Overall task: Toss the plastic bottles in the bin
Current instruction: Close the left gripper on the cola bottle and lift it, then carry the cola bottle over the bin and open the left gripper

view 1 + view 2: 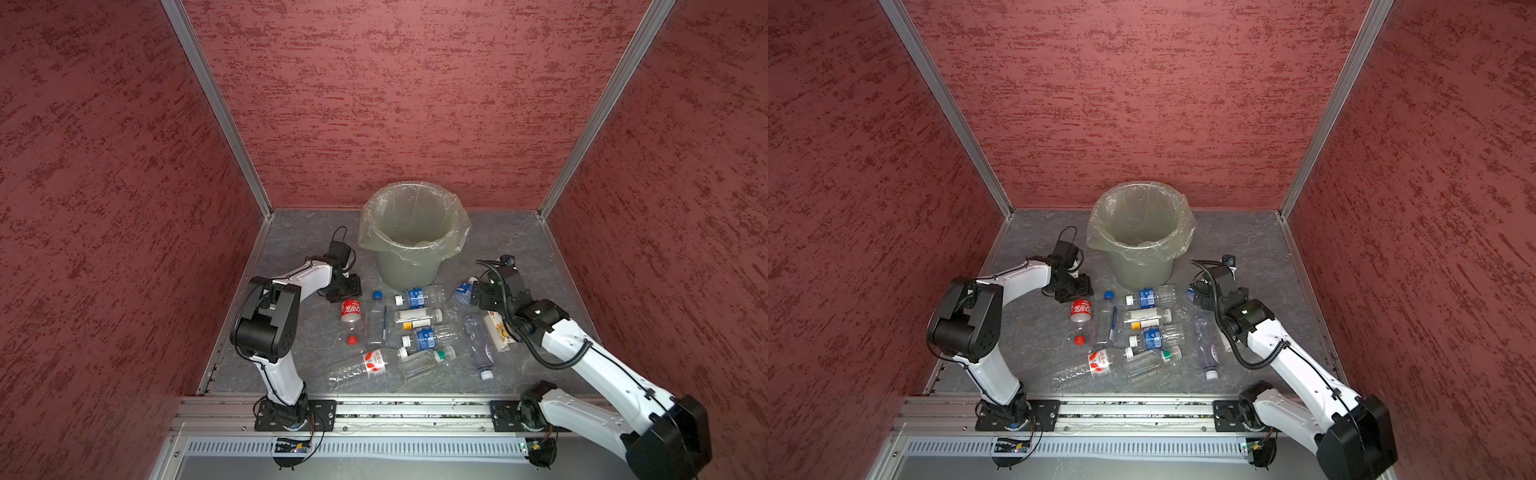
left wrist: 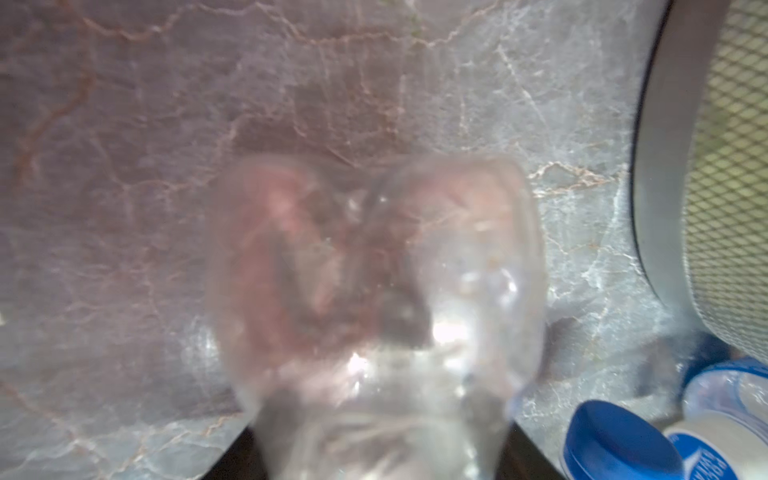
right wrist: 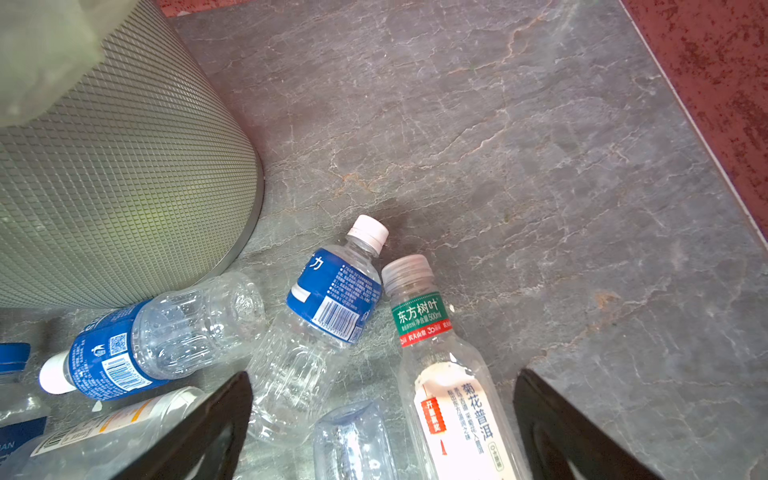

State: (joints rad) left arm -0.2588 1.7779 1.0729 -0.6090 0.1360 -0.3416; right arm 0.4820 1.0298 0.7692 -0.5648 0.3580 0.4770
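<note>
The left gripper [image 1: 346,292] is seen low at the far-left edge of the pile. In the left wrist view its jaws are pressed against both sides of the clear base of the red-labelled bottle [image 2: 374,291]. That bottle is not yet lifted off the table [image 1: 511,237]. In both top views its red cap is pointed toward the near rail [image 1: 415,409].

The right gripper [image 3: 382,374] is held spread wide, its fingers [image 3: 208,415] well apart above a white-capped blue-labelled bottle [image 3: 332,299] and a tea bottle [image 3: 449,395], which lie side by side.

The bin [image 1: 409,266] is found upright at the back middle of the table, with its bag [image 1: 370,232] folded over the rim and its mouth open to above. A second blue-labelled bottle [image 3: 137,349] is laid just beside the bin's foot. The other plastic bottles [image 1: 417,315] are scattered on their sides between the two arms, on the near side of the bin.

Bare table is seen right of the bin up to the right wall [image 1: 665,249], and left of the bin beyond the left gripper. The table is closed in by red walls on three sides and by the rail on the near edge.
</note>
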